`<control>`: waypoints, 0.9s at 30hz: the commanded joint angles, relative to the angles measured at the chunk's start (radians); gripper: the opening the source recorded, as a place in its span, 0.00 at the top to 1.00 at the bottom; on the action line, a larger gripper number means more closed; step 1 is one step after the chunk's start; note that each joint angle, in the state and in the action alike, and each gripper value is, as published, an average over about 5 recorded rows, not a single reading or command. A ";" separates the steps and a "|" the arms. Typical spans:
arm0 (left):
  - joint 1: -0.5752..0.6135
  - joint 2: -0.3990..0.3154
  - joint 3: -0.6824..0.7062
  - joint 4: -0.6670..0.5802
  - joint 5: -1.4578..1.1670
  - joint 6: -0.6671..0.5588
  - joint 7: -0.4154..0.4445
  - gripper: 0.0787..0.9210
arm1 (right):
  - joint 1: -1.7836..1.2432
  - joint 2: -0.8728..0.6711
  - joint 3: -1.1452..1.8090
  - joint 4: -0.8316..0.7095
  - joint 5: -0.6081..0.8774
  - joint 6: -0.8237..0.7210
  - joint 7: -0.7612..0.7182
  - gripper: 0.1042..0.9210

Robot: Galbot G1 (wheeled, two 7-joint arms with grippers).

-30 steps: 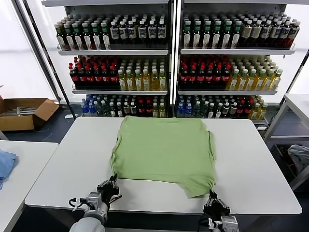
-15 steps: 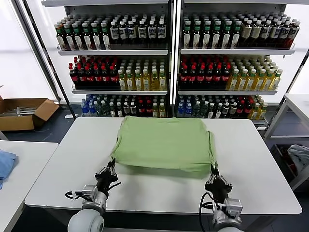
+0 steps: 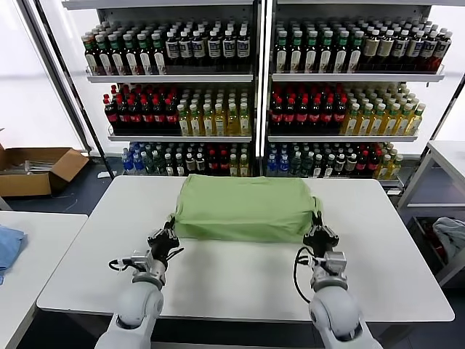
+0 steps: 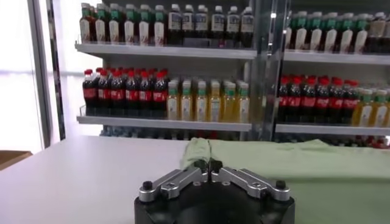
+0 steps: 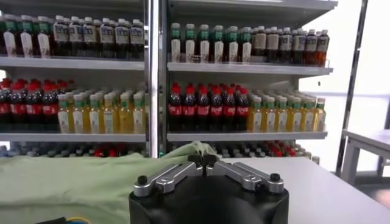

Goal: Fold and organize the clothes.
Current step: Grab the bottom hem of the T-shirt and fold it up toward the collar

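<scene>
Head view, nearest first: the left pincer [image 3: 166, 238] and the right pincer [image 3: 320, 235] stand over the white counter [image 3: 232, 280], each clenched on a near corner of the green shirt [image 3: 243, 207]. In the left wrist view the fingertips [image 4: 207, 164] meet with a tuck of green fabric rising from between them; the right wrist view shows the same at the right pincer [image 5: 202, 161], cloth peaking at the closed tips. Just beyond both pincers the shirt lies doubled over itself, its near edge lifted and rounded between them, its far part flat on the counter. It looks light and limp: it sags between the two holds and will drape wherever it is not supported, so corners or hem are the sensible places to take it, both sides moving together. Thin fabric could slip from a small pinch. Beyond the shirt stand shelves [image 3: 254, 78] of bottles.
</scene>
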 commanded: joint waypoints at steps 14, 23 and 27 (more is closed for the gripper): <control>-0.231 -0.002 0.026 0.288 0.011 0.061 0.013 0.96 | 0.199 0.022 -0.034 -0.287 -0.065 -0.137 -0.071 0.87; -0.200 -0.007 0.024 0.190 0.029 0.096 -0.023 0.67 | 0.218 0.074 -0.003 -0.222 0.195 -0.073 0.084 0.55; -0.165 -0.007 0.023 0.133 0.041 0.132 -0.031 0.53 | 0.187 0.063 -0.003 -0.129 0.173 -0.110 0.111 0.40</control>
